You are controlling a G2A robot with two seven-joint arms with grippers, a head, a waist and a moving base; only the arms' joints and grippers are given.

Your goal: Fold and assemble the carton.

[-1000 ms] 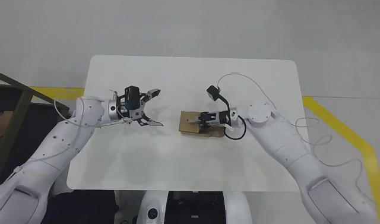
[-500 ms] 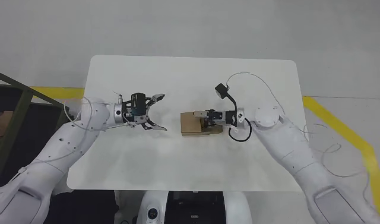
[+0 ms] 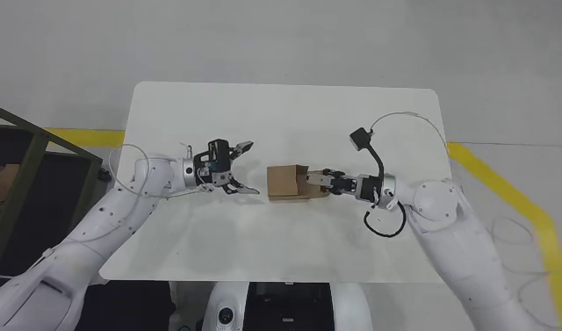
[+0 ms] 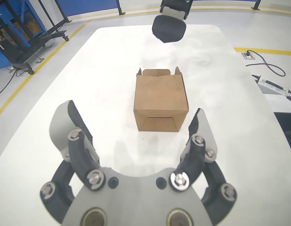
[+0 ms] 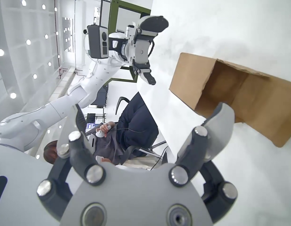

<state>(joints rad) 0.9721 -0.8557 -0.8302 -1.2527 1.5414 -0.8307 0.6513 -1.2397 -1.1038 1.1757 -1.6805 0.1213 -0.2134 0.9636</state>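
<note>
While the carton (image 3: 285, 183) lies sideways on the table (image 3: 369, 120), the left gripper (image 3: 253, 167) hovers near its closed end, spread wide and empty. The right gripper (image 3: 323, 183), also spread, holds nothing at its open end.

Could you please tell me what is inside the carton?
The carton shows bare cardboard walls inside, no contents; a finger of the right gripper covers one inner corner.

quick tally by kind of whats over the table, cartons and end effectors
carton: 1
end effectors: 2 (left end effector, right end effector, both open)
total: 3
</note>
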